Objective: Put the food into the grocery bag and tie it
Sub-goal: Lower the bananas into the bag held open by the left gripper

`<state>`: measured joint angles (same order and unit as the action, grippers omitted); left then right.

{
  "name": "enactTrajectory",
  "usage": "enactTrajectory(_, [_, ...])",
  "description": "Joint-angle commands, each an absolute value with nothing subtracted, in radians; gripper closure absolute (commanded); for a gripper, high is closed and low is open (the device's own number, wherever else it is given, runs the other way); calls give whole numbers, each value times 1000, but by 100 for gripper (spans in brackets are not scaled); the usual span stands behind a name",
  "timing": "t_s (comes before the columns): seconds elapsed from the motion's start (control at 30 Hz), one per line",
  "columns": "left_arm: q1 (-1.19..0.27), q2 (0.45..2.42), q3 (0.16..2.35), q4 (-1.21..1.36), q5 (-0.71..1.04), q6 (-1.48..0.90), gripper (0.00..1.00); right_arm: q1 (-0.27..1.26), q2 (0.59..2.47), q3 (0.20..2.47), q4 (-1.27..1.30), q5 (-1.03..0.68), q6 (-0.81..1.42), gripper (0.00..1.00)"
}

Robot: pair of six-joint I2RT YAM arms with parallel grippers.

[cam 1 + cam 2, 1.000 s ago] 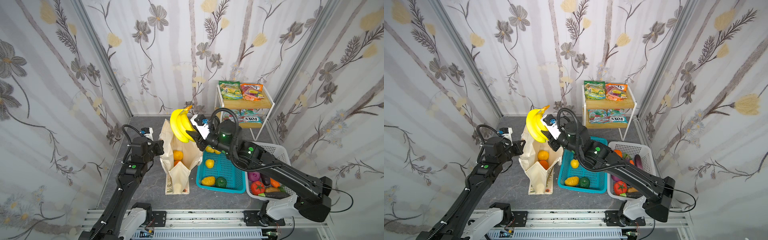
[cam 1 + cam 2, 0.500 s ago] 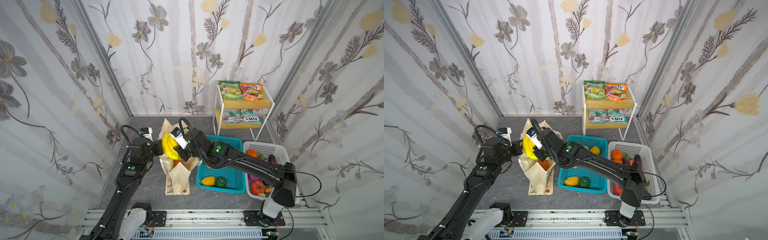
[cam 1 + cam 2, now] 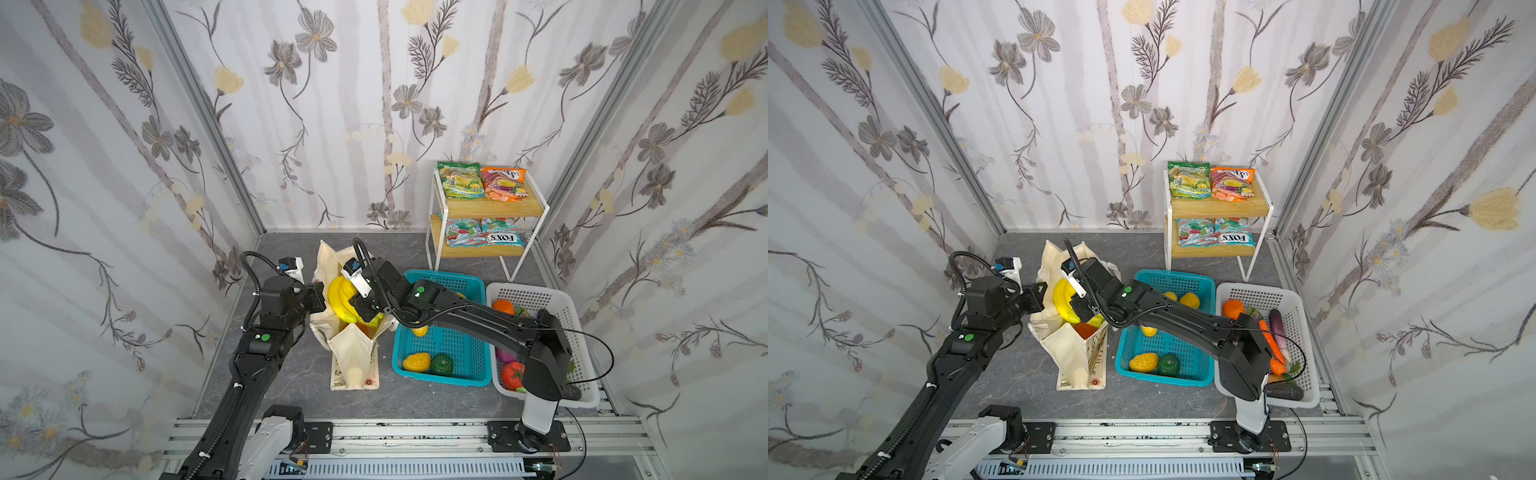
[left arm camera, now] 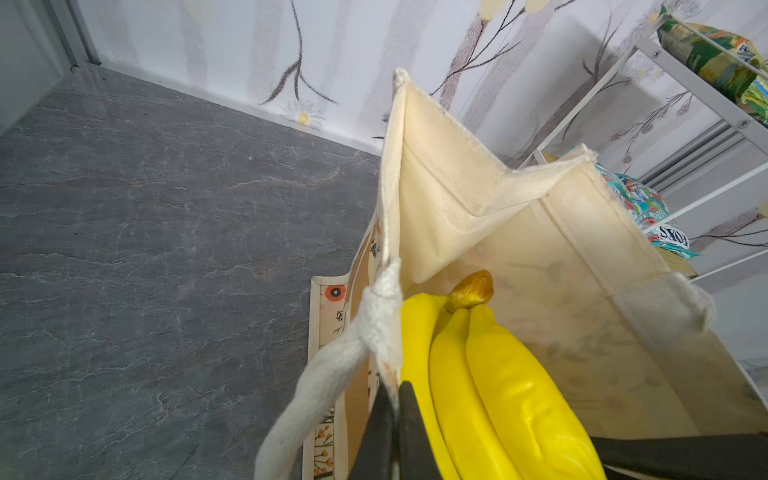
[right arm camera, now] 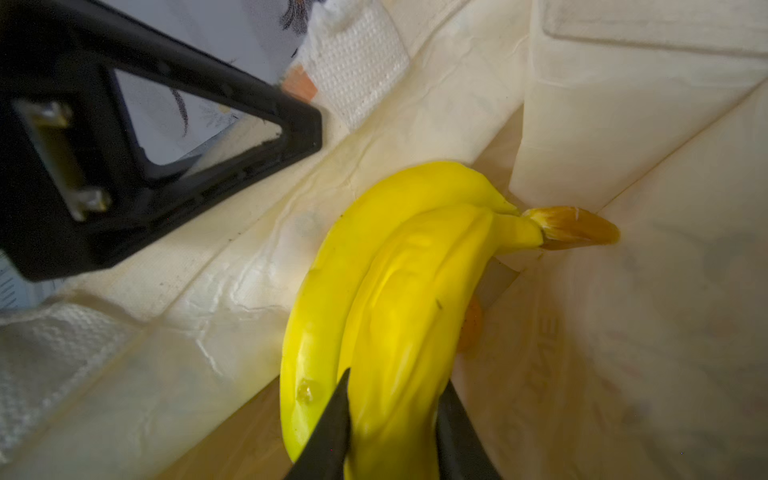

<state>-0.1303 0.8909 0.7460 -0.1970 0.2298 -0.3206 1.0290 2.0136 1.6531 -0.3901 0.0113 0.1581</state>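
Note:
The cream grocery bag [image 3: 353,357] [image 3: 1071,353] stands open on the grey floor. My left gripper [image 3: 320,293] [image 4: 395,390] is shut on the bag's left rim beside a white rope handle [image 4: 332,365], holding the mouth apart. A yellow banana bunch [image 3: 340,297] [image 3: 1063,301] [image 5: 395,270] hangs inside the bag's mouth, stem end toward the back, with my right gripper [image 3: 361,309] [image 5: 395,386] shut on one banana. An orange fruit [image 3: 1086,330] lies deeper in the bag. Green and orange snack packets [image 3: 482,187] lie on the rack's top shelf.
A teal basket [image 3: 440,340] with yellow and green produce stands right of the bag. A white basket [image 3: 536,295] further right holds an orange, a carrot, eggplants and a tomato. The white-framed wooden rack [image 3: 515,249] stands at the back right; walls close in on three sides.
My right gripper has brought the banana bunch down from high above the bag into its mouth. My left gripper has kept its hold on the rim.

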Motion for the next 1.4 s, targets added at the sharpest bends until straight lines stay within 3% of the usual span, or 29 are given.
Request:
enactTrajectory(0.0, [-132,891,747,-170,266,-319,100,1025,2012,1654,-422,-2,181,78])
enactTrajectory(0.37, [-130,884,748,-170,260,-320,100,1031,2127,1709,-581,139,178,77])
enactTrajectory(0.57, [-127,873,747,-170,249,-319,100,1029,2169,1714,-573,93,173,73])
enactTrajectory(0.83, [-127,887,746,-170,257,-325,100,1030,2176,1755,-568,64,207,42])
enactTrajectory(0.93, [-127,891,747,-169,258,-325,100,1031,2112,1758,-546,69,232,21])
enactTrajectory(0.97, [-127,891,747,-170,258,-325,100,1031,2088,1756,-535,69,242,4])
enactTrajectory(1.0, [-127,892,746,-170,256,-325,100,1031,2064,1756,-525,63,249,1])
enactTrajectory(1.2, [-127,892,744,-169,253,-327,100,1031,1937,1715,-470,65,298,0])
enactTrajectory(1.37, [-128,894,745,-169,242,-330,100,1034,1762,1539,-301,192,344,0])
